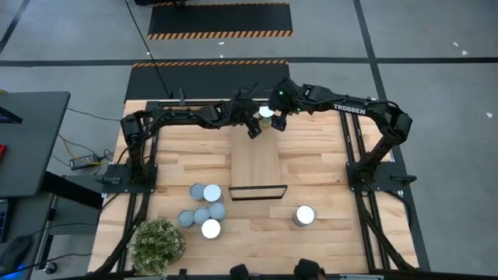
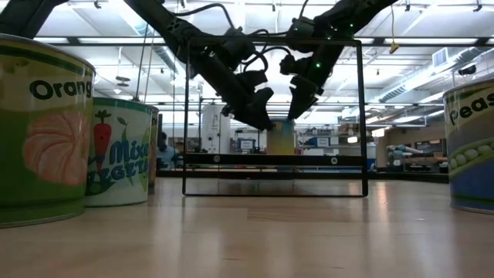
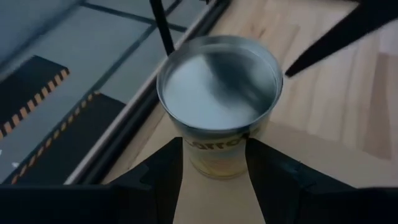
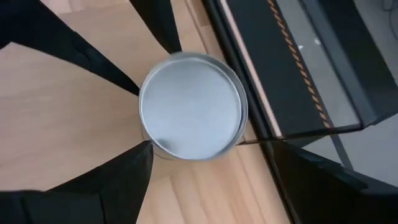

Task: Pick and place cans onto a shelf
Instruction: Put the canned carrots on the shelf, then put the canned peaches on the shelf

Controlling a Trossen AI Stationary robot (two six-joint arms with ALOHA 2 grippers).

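Ceiling strip lights [image 2: 432, 73] glow bright overhead, leaving the arms nearly silhouetted. The nearest cans [image 2: 42, 131] loom soft and out of focus. A dull sheen smears across one can's lid [image 3: 217, 84].

the can [image 3: 217, 93] has a dull brushed metal top with a soft sheen and a glossy printed paper label round its side. the shelf [image 1: 255, 167] is smooth pale wood edged by a thin matt black metal frame [image 1: 257, 192], while the table [image 1: 327, 167] is jointed wooden planks with a satin finish
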